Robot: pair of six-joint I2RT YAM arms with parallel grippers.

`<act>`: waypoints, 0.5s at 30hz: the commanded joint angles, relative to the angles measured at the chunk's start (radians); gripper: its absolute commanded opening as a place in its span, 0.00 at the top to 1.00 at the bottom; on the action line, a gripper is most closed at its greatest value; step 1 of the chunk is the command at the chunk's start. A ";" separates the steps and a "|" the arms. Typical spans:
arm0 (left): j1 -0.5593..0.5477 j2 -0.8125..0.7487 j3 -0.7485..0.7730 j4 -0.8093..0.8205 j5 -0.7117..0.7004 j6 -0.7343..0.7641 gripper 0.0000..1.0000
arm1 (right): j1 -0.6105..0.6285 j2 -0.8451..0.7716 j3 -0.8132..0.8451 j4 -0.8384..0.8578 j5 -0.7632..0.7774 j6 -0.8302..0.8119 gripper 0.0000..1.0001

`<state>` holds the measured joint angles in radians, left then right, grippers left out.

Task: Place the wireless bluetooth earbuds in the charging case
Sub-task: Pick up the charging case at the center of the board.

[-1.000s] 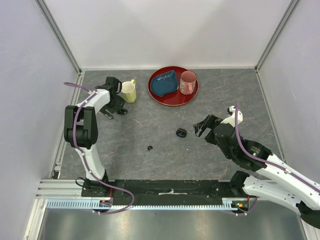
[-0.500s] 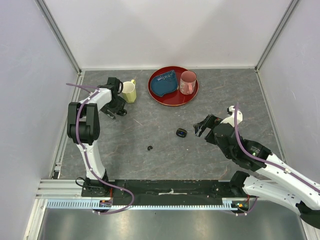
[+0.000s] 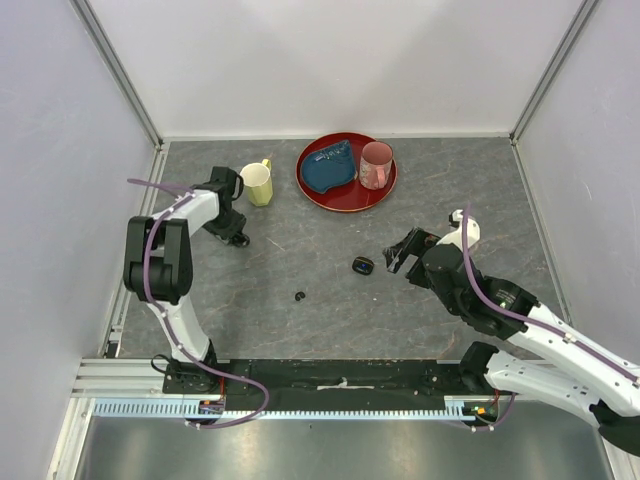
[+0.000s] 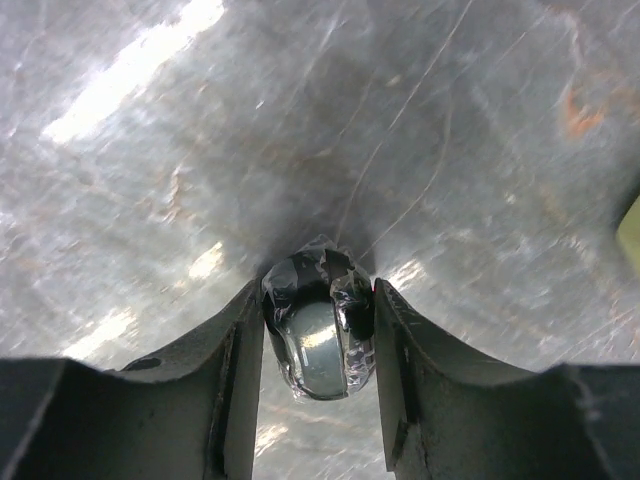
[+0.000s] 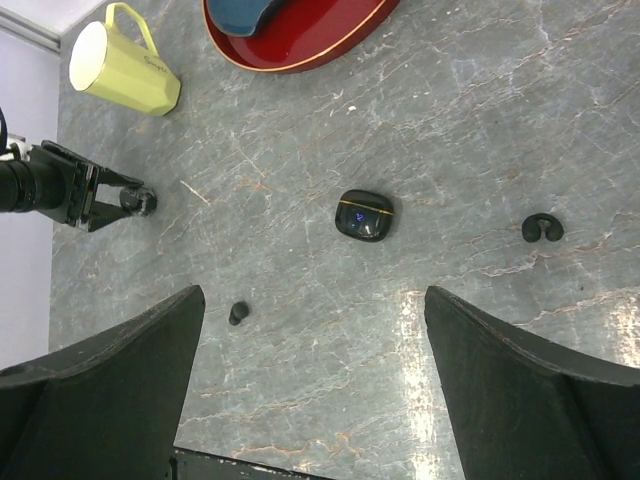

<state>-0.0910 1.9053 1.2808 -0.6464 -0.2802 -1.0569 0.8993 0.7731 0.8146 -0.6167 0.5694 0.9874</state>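
A small glossy black thing sits on the grey table between my left gripper's fingers, which press on both its sides. From above, that gripper is low at the table's left, just below the yellow mug. The black charging case lies closed mid-table, also seen in the right wrist view. One earbud lies loose to the case's lower left. My right gripper hovers wide open just right of the case, nothing between its fingers. A second, C-shaped earbud lies right of the case.
A yellow mug stands at the back left. A red plate at the back centre holds a blue pouch and a pink mug. Walls enclose the table on three sides.
My left gripper has moved from beside the yellow mug a little towards the near edge, and its fingers have closed onto the glossy black thing. The right arm has barely shifted.
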 commanded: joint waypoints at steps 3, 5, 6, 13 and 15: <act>0.002 -0.277 -0.188 0.102 0.088 0.049 0.97 | -0.003 0.000 0.006 0.078 -0.052 -0.006 0.02; -0.001 -0.342 -0.242 0.169 0.160 0.055 0.98 | -0.003 -0.009 -0.014 0.101 -0.078 -0.013 0.02; -0.003 -0.379 -0.294 0.192 0.185 0.051 0.98 | -0.003 -0.012 -0.023 0.126 -0.085 -0.019 0.02; -0.021 -0.662 -0.474 0.323 0.360 0.000 0.98 | -0.003 -0.028 -0.089 0.242 -0.173 -0.095 0.03; -0.045 -0.750 -0.509 0.321 0.357 -0.015 0.98 | -0.003 -0.024 -0.107 0.287 -0.206 -0.121 0.03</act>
<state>-0.1043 1.2793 0.8246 -0.4068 -0.0078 -1.0397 0.8993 0.7551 0.7330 -0.4580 0.4362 0.9321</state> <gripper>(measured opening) 0.483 0.974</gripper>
